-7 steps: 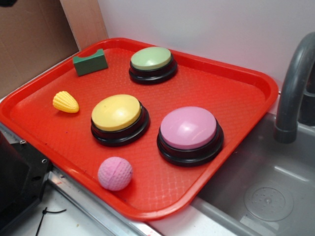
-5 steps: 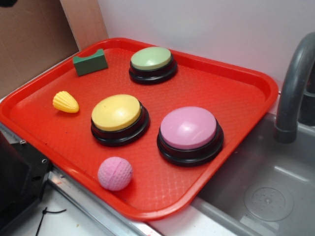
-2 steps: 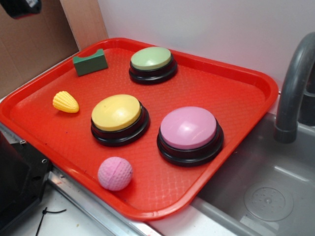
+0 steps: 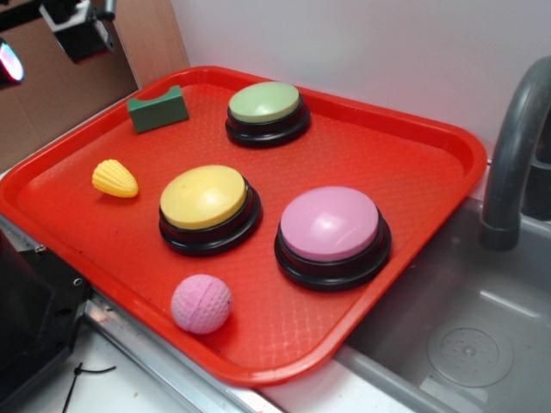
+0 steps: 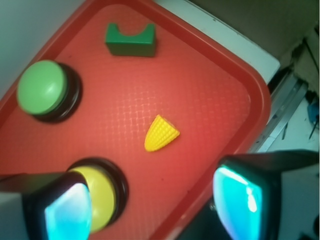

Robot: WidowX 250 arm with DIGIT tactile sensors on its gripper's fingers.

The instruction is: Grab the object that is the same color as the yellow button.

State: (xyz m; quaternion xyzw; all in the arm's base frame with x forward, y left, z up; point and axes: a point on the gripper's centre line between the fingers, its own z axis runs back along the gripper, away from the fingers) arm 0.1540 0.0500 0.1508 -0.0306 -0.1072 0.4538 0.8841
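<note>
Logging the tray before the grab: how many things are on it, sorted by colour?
Yellow: 2, the button and the small corn toy.
Green: 2, the button and the block.
Pink: 2, the button and the ball.
Total: 6 on the red tray.

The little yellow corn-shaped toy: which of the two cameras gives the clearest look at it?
The wrist view: the yellow toy lies near the middle of the picture, large enough to show its ridged surface. The exterior view shows it whole too, but small, near the tray's left edge.
</note>
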